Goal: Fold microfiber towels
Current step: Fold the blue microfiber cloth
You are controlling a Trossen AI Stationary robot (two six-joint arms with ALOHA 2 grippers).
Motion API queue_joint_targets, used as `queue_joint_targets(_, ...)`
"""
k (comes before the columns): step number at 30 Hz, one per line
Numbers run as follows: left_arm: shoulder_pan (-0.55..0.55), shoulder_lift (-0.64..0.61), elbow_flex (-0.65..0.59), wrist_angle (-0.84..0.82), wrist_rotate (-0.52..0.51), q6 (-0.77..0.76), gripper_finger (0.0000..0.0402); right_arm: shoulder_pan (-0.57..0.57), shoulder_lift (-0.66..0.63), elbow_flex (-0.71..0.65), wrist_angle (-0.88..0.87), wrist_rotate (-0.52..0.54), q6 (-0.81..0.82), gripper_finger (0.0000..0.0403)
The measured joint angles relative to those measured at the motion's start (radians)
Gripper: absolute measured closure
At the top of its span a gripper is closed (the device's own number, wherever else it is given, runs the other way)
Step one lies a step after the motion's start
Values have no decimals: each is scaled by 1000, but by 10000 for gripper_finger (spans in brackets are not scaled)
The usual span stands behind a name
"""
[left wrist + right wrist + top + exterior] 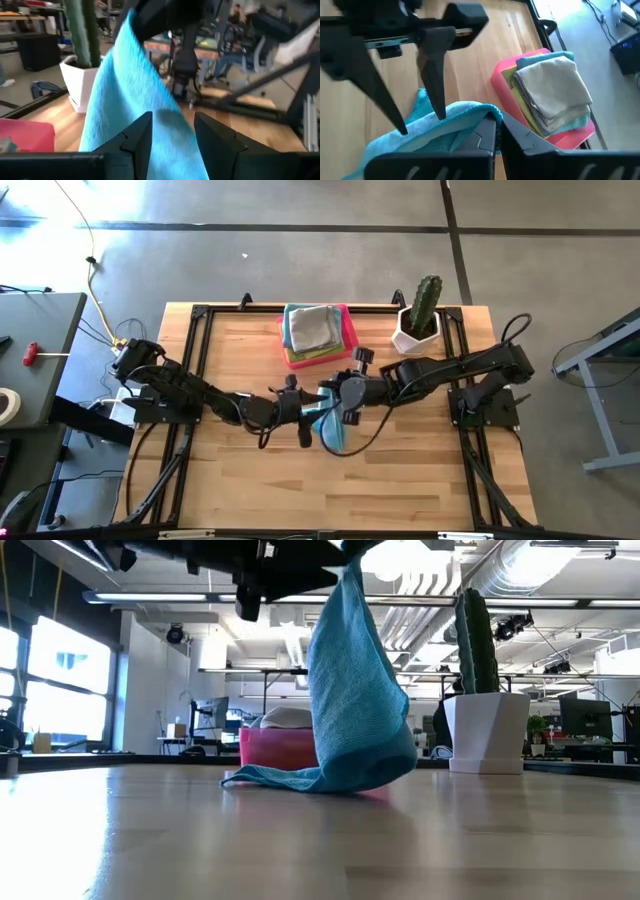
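Note:
A teal-blue microfiber towel [355, 690] hangs at the table's middle from my right gripper [498, 122], which is shut on it. The towel's lower end [290, 778] lies bunched on the wood. My left gripper [172, 120] comes level from the table's left and is open, its two fingers [437, 95] reaching the hanging towel [125, 100] just below the right gripper. In the high view both grippers [305, 418] [335, 400] meet over the towel [332, 432]. Folded towels, a grey one [312, 325] on top, are stacked on the pink tray [283, 330] at the far edge. My right gripper pinches the towel's upper edge [485, 111] between its two shut fingers, slanting down from the table's right. The towel hangs slack below the fingers, its lower end resting on the table. My left gripper's fingertips stand at the towel; I cannot tell whether they touch it.
A cactus [427, 298] in a white pot [487, 730] stands at the far right, close behind the right arm. The pink tray [502, 75] with its stack [552, 90] sits just beyond the grippers. Bare wood lies toward the near edge.

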Motion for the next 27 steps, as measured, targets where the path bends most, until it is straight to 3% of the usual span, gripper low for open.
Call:
queue_joint_targets(7, 0, 0, 71, -2, -45, 59, 264, -44, 0, 0, 1, 0, 69, 403)
queue_joint_targets(13, 1, 0, 123, -88, -272, 117, 264, -47, 0, 0, 2, 0, 69, 403)
queue_joint_targets(27, 29, 0, 168, -109, -285, 231, 264, -47, 0, 0, 42, -53, 88, 403)
